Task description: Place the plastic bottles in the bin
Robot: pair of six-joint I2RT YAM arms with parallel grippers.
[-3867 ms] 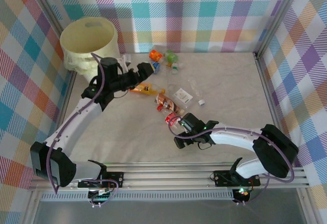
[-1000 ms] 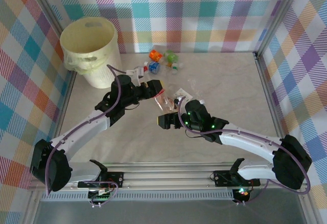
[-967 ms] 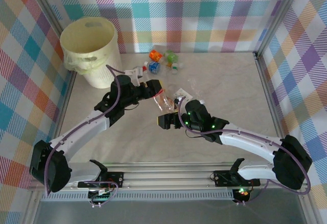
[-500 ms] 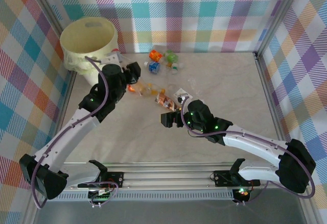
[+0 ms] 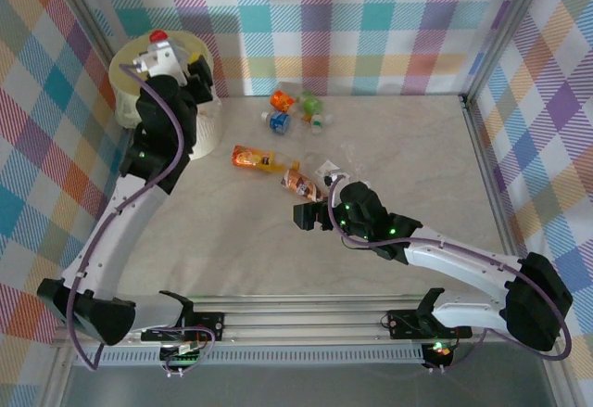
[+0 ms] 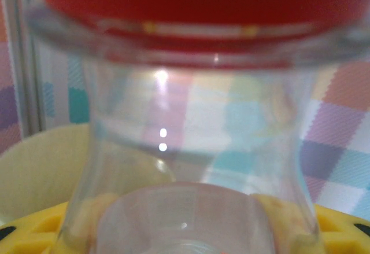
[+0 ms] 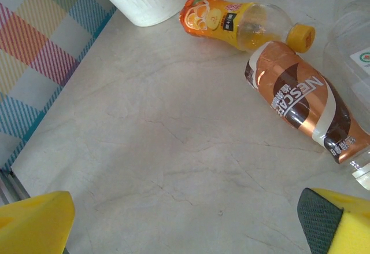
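Right wrist view: right pincer (image 7: pixel 191 222) spread wide above bare table (image 7: pixel 144 150), holding nothing. Ahead lie brown bottle (image 7: pixel 300 106) and orange bottle (image 7: pixel 231 22), just beside each other. Farther, left pincer (image 5: pixel 159 48) clamps a red-capped clear bottle (image 6: pixel 191 167) above the bin (image 5: pixel 204 133).

Overhead and two wrist views
Top looks steeply down over the whole table (image 5: pixel 417 166); right wrist faces it closely, sharing the orange bottle (image 7: pixel 225 19) and brown bottle (image 7: pixel 295 103); left wrist sits against a clear bottle (image 6: pixel 191 150).
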